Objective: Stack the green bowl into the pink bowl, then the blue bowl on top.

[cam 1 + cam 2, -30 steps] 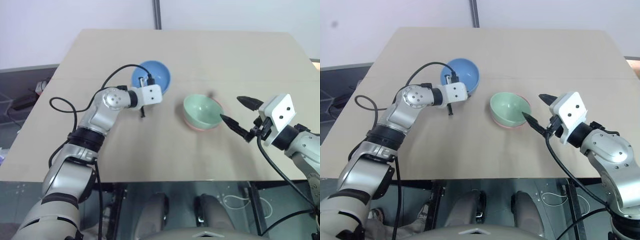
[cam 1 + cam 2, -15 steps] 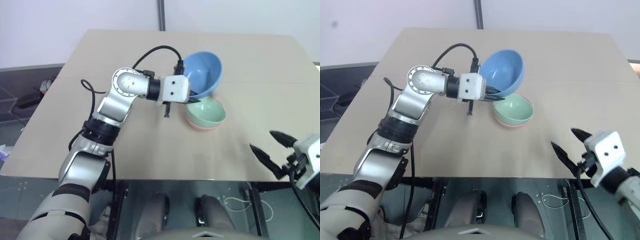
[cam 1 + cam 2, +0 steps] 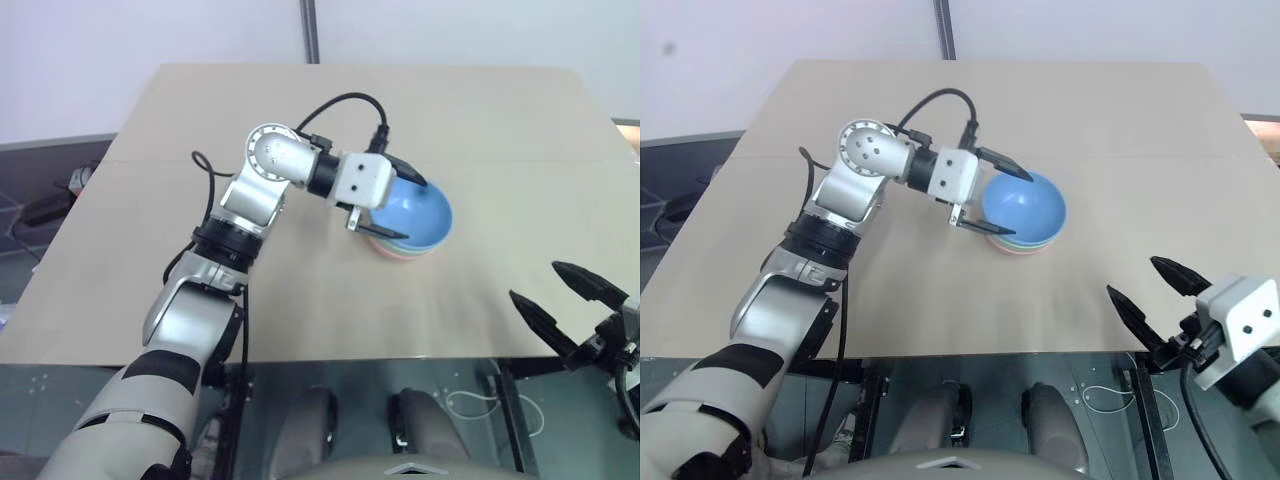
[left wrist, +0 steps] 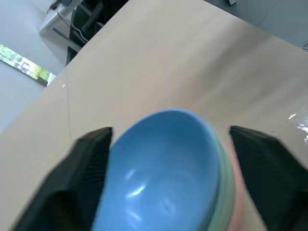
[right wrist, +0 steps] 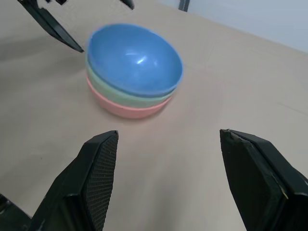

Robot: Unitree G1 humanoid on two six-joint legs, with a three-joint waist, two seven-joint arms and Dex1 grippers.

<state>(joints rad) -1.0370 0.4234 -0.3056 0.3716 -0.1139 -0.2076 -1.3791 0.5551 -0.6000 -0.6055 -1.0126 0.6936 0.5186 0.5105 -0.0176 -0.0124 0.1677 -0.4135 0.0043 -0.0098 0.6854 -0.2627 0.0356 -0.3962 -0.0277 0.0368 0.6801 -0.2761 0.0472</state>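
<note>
- Three bowls nested in one stack near the middle of the tan counter (image 3: 500, 130).
- Blue bowl (image 3: 412, 213) on top, sitting inside the green bowl (image 5: 126, 94), itself inside the pink bowl (image 5: 129, 109) at the bottom.
- Left pincer (image 3: 388, 200) just beside the stack, fingers spread wide on either side of the blue bowl's rim, gripping nothing.
- Right pincer (image 3: 562, 305) well apart from the stack, near the counter's front edge, fingers spread, empty.
- Black cable (image 3: 340, 105) looping over the left wrist.
</note>
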